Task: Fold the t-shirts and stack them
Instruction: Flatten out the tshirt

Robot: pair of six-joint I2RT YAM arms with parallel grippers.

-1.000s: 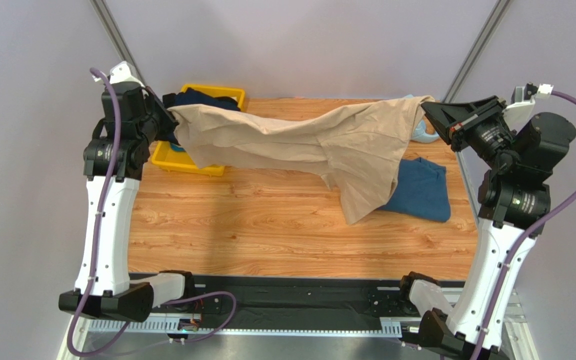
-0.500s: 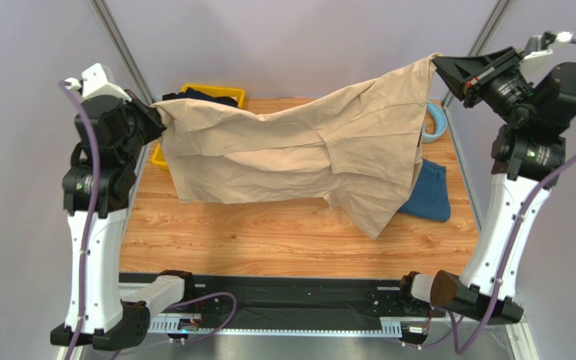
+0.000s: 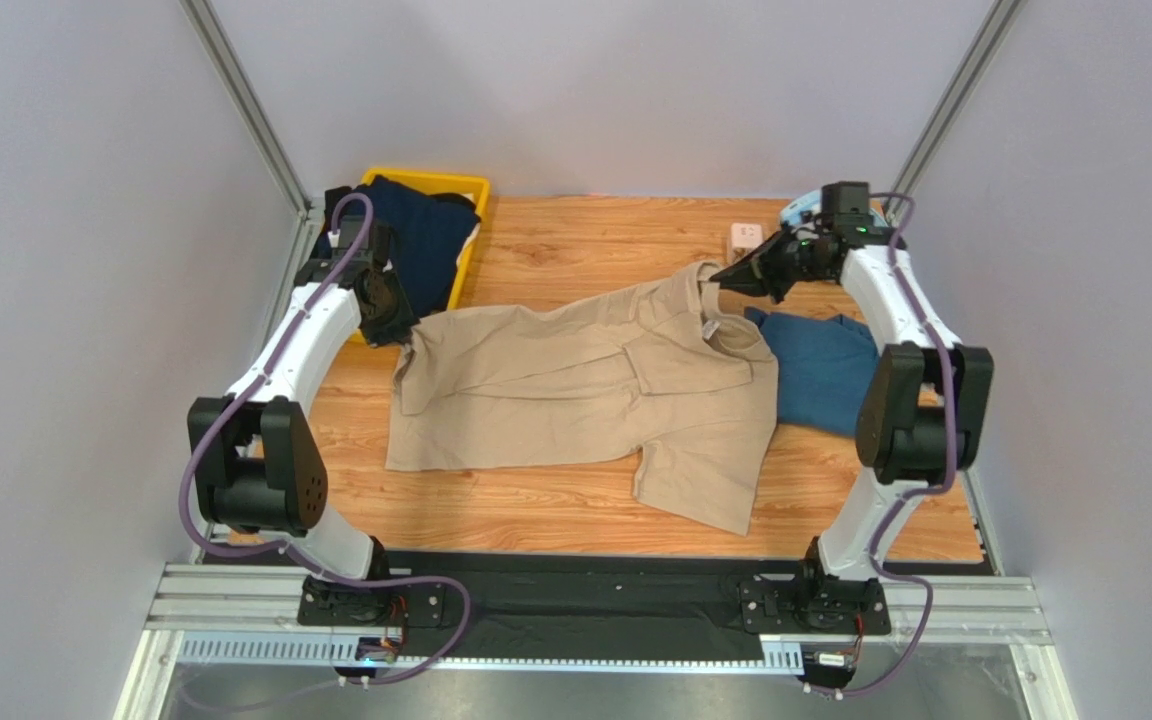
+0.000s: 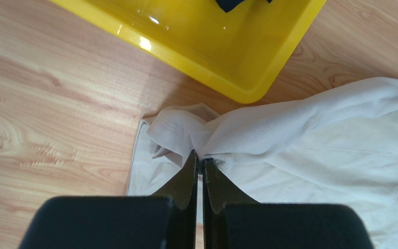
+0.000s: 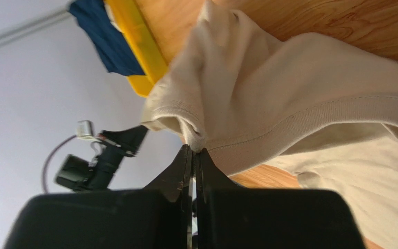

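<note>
The beige t-shirt (image 3: 582,375) lies spread on the wooden table, one sleeve reaching toward the front. My left gripper (image 3: 405,342) is shut on its left corner, above the table; in the left wrist view (image 4: 201,155) the fabric (image 4: 310,140) bunches at the tips. My right gripper (image 3: 720,285) is shut on the shirt's collar edge (image 5: 289,124), held a little above the table. The teal-blue t-shirt (image 3: 826,368) lies at the right, partly under the beige one. The dark navy t-shirt (image 3: 420,225) sits in the yellow bin (image 3: 465,188).
The yellow bin's corner (image 4: 248,93) is just beyond my left gripper. A small white block (image 3: 748,236) and a light-blue object (image 3: 800,210) sit at the back right by my right wrist. Grey walls and frame posts close in both sides.
Both arms have swung down and forward from high up, laying the stretched beige t-shirt onto the table. Both grippers stay shut on it.
</note>
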